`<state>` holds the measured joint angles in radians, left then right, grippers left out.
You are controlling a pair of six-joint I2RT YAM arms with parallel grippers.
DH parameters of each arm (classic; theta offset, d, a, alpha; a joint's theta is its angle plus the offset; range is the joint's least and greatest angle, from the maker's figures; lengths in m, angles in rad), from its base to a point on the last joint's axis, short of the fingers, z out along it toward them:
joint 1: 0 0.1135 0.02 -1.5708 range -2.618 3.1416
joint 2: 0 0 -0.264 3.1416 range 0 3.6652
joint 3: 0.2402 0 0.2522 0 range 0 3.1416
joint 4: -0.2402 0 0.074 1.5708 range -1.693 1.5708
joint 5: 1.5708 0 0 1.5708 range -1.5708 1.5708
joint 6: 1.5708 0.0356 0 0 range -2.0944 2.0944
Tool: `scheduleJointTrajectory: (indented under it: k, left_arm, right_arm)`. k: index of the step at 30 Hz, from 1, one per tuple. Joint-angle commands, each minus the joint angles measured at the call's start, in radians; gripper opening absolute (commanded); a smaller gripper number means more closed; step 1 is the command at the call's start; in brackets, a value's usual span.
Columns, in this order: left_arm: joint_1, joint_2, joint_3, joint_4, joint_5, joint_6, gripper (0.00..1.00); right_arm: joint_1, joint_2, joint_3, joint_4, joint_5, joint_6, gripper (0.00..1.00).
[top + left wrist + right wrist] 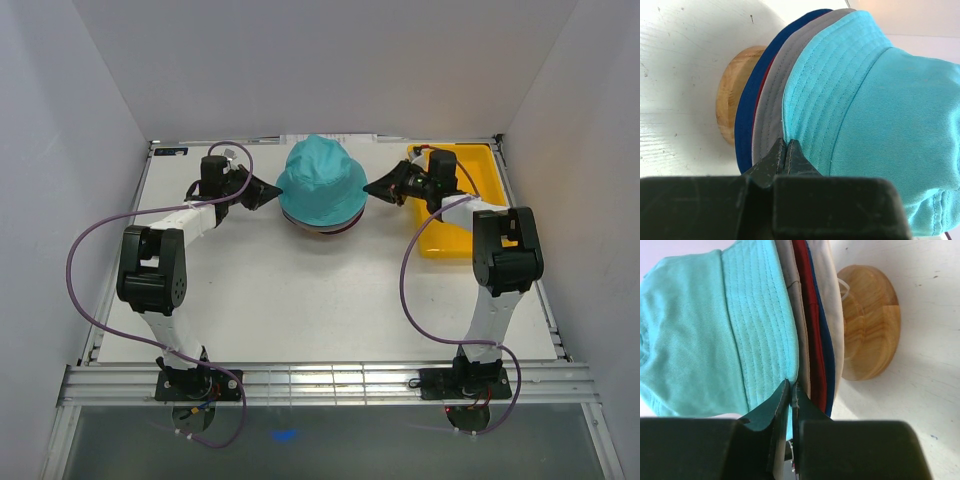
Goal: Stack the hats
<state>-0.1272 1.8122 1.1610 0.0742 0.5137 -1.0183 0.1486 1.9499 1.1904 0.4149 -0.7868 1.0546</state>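
While soft teal bucket hat (320, 180) tops round wooden stand (732, 100), right pincer (790, 387) pinches its brim; left pincer (786, 148) fully closed at brim edge.

teal hat (880, 110): showing matt woven cloth, stitching ridging the brim
stand (870, 325): showing smooth, pale wood grain
worktop (680, 60): looking matt white, lightly scuffed
tray (482, 175): looking like smooth yellow plastic

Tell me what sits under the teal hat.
Under the teal hat, only brim edges show: grey hat, dark red hat, blue hat, over a wooden stand. Their crowns and the stand's top are covered.
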Motion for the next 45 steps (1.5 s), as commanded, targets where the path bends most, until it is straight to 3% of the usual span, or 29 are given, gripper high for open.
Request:
scheduleJointTrajectory:
  k: [1, 11, 31, 35, 40, 45]
  left_arm:
    - [0.012, 0.021, 0.023, -0.059, -0.047, 0.041, 0.0]
    - [0.015, 0.064, 0.003, -0.063, -0.055, 0.055, 0.0]
    - [0.018, 0.062, 0.039, -0.103, -0.03, 0.096, 0.0]
    - [0.018, 0.039, 0.055, -0.114, -0.018, 0.101, 0.11]
    - [0.02, 0.012, 0.08, -0.139, -0.018, 0.115, 0.36]
    - [0.02, -0.019, 0.109, -0.177, -0.032, 0.133, 0.48]
  right_arm:
    - [-0.007, 0.003, 0.052, -0.218, 0.086, -0.168, 0.08]
    - [-0.009, 0.046, 0.104, -0.395, 0.179, -0.306, 0.08]
    - [-0.007, 0.043, 0.164, -0.447, 0.182, -0.355, 0.08]
    - [-0.007, 0.029, 0.204, -0.452, 0.158, -0.349, 0.12]
    - [-0.009, 0.014, 0.244, -0.473, 0.146, -0.347, 0.24]
    - [-0.007, 0.0, 0.276, -0.496, 0.147, -0.354, 0.38]
